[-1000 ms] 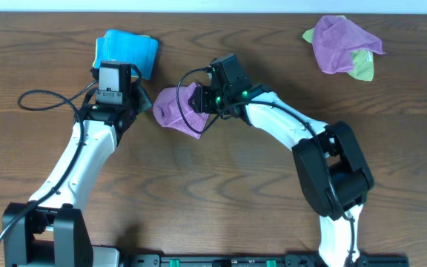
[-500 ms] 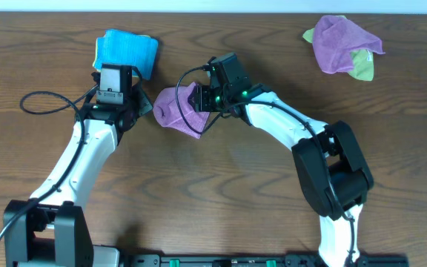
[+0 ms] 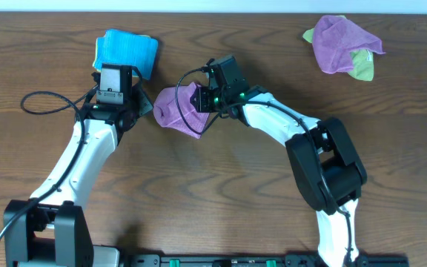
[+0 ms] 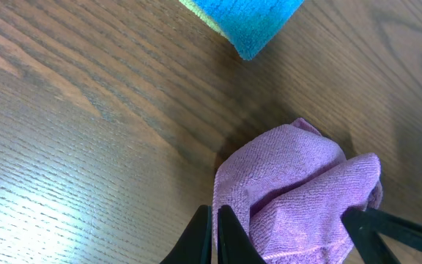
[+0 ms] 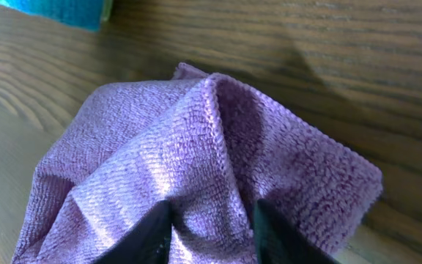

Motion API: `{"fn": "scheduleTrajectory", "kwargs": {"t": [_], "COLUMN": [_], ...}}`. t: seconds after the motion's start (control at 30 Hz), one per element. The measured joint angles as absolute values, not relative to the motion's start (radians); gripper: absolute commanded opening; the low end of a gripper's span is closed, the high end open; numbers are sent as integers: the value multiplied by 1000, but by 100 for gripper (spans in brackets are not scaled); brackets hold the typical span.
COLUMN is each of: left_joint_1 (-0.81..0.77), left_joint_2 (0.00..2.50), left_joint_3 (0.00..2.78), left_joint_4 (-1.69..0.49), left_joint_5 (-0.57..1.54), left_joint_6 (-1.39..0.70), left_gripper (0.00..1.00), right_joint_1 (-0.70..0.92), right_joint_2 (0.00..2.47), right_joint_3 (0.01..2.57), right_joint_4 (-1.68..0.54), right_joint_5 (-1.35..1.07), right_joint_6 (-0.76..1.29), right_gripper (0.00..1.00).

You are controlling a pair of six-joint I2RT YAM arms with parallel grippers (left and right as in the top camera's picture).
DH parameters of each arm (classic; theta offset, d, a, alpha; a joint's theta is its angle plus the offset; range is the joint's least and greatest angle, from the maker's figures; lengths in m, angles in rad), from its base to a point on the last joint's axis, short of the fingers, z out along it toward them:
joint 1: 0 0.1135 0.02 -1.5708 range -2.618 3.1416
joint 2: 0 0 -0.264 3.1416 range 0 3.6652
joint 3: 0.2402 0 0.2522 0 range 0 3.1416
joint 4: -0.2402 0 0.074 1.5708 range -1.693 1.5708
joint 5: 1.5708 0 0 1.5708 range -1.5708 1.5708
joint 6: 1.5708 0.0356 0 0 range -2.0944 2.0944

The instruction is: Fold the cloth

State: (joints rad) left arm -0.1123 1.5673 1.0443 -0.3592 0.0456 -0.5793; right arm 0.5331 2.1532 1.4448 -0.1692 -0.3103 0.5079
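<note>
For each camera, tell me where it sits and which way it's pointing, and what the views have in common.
Overhead: above the table, facing straight down; shows left gripper, right gripper, the cloth, blue cloth.
Left wrist: low, looking down past its fingers at the cloth.
Right wrist: close over the cloth, fingers pinching it.
All three share the cloth and blue cloth.

This looks like a robotics lab bench. A white-and-black jointed left robot arm [image 3: 80, 159] and a matching right robot arm [image 3: 288, 122] rise from a black mounting rail [image 3: 221, 260] at the near edge of a dark brown wood-grain surface [image 3: 221, 193]. A loose black cable [image 3: 47, 100] loops beside the left one, and small green indicator lights [image 3: 217, 100] glow at the right one's wrist.
</note>
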Motion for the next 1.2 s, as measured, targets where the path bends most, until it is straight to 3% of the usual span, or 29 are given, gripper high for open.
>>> {"fn": "scheduleTrajectory", "kwargs": {"t": [0.33,0.77,1.2], "left_joint_1": [-112,-112,-113], "left_joint_2": [1567,1567,1567], "left_joint_3": [1044,1044,1044], "left_joint_4": [-359,-360,-367], "left_joint_5": [46,46,77], "left_joint_6": [-579,-579,-579], "left_gripper": [6,6,6], "right_joint_1": [533,534,607], "right_joint_2": [2153,2153,2153], "right_joint_3": [1445,1445,1445], "right_joint_4": [-126,88,181], "right_joint_5": [-345,-479,-318], "right_joint_6": [501,540,559], "right_gripper": [1,1,1]}}
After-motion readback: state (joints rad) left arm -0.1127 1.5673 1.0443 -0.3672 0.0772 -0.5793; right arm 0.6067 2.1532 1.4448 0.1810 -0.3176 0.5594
